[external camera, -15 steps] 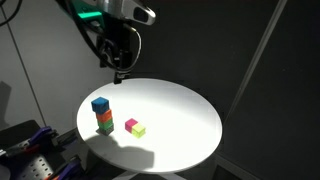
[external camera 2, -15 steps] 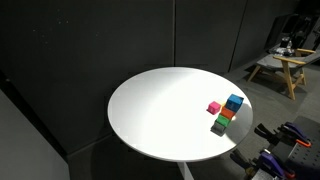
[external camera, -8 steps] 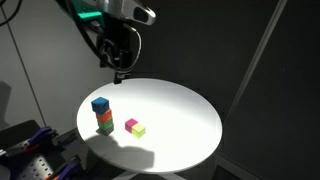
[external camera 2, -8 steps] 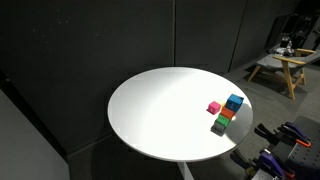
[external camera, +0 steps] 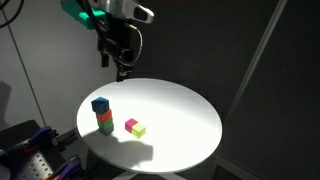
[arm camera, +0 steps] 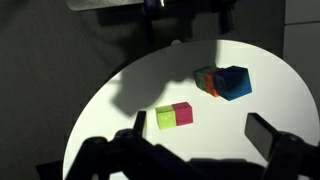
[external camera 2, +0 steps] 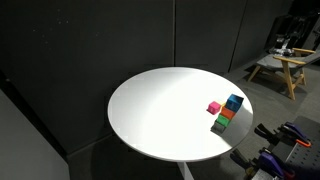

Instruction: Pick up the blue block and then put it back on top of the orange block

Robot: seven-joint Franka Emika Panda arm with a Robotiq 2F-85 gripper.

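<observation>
The blue block [external camera: 100, 104] sits on top of the orange block [external camera: 104, 116], which rests on a green block in a small stack near the round white table's edge; the stack shows in both exterior views, with the blue block [external camera 2: 234, 102] over the orange block [external camera 2: 228, 114]. In the wrist view the blue block [arm camera: 235, 82] covers most of the orange block [arm camera: 206, 80]. My gripper [external camera: 121, 72] hangs high above the table, away from the stack. Its fingers [arm camera: 200, 128] are spread wide and empty.
A pink cube [arm camera: 182, 113] and a yellow-green cube [arm camera: 165, 118] lie side by side on the round white table [external camera: 170, 120] next to the stack. The table's edge is close behind the stack. Dark wall panels surround the table.
The arm has shifted slightly sideways. The blocks have not moved.
</observation>
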